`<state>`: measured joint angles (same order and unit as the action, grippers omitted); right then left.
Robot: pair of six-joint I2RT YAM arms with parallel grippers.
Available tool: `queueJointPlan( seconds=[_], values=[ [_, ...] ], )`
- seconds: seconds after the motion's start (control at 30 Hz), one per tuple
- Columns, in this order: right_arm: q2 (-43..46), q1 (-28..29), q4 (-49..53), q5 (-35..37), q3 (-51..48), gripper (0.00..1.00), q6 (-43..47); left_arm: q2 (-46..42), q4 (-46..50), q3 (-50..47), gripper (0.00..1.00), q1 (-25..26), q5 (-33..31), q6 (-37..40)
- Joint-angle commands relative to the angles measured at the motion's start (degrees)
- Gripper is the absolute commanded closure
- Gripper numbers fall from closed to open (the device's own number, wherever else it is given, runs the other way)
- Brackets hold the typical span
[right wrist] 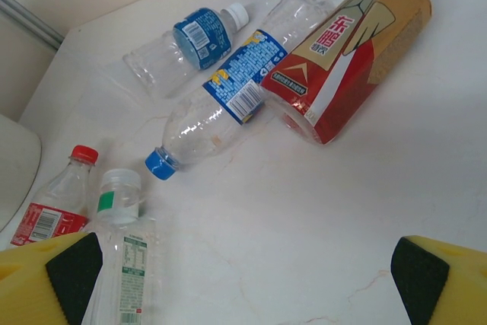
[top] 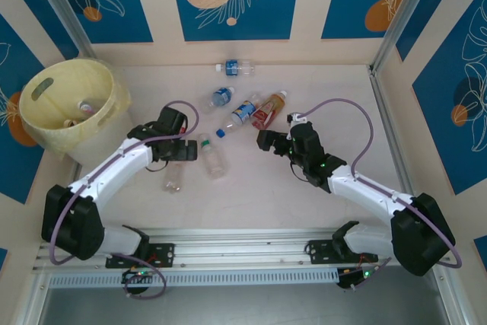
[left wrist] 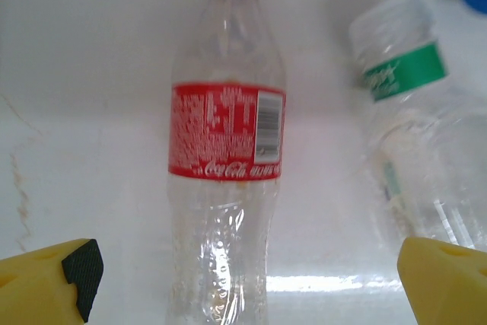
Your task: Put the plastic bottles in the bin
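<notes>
From above, the bin (top: 47, 123) stands at the far left of the table (top: 335, 97), well apart from the loose bottles, and a couple of bottles (top: 84, 107) already lie inside it. The left gripper (top: 189, 150) reaches over the two nearest bottles, the right gripper (top: 264, 140) faces it from the other side, and a lone blue-labelled bottle (top: 236, 68) lies near the back wall. The left wrist camera adds the close detail. A red-labelled cola bottle (left wrist: 227, 135) lies lengthwise down the middle of its view with its red cap away from the camera. The yellow fingers (left wrist: 46, 283) stand spread wide, one on each side, both clear of the bottle and gripping nothing. Just beside it on the right lies a green-banded bottle (left wrist: 411, 127), tilted slightly away. The right wrist camera shows the cluster that the overhead view leaves small. A blue-capped bottle (right wrist: 221, 104) with a blue and yellow label lies diagonally, its base end up against a larger red-and-orange bottle (right wrist: 350, 51) printed with Chinese characters. A small white-capped bottle (right wrist: 186, 43) with a blue label lies just behind them. This camera also picks up the cola bottle and the green-banded bottle side by side at lower left, near its own left finger. The right gripper's jaws are likewise spread wide and empty, with bare tabletop between them.
</notes>
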<state>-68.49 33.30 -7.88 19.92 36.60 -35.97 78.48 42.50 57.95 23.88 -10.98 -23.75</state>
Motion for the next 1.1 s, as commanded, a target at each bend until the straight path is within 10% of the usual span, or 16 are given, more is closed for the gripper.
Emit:
queueJointPlan(
  seconds=[0.0,0.47,1.07],
  values=[
    [-0.8,-0.2,-0.4,-1.5,0.1,0.00,0.8,3.6,-1.7,-0.3,0.00,-0.7,5.0,1.0],
    [0.7,-0.2,1.9,-0.6,-0.6,0.00,1.4,24.7,-0.5,10.5,0.02,-6.5,1.9,9.2],
    [0.2,-0.3,2.5,-0.4,-0.5,0.00,2.0,26.8,-5.1,9.6,0.30,-7.7,4.4,9.9]
  ],
)
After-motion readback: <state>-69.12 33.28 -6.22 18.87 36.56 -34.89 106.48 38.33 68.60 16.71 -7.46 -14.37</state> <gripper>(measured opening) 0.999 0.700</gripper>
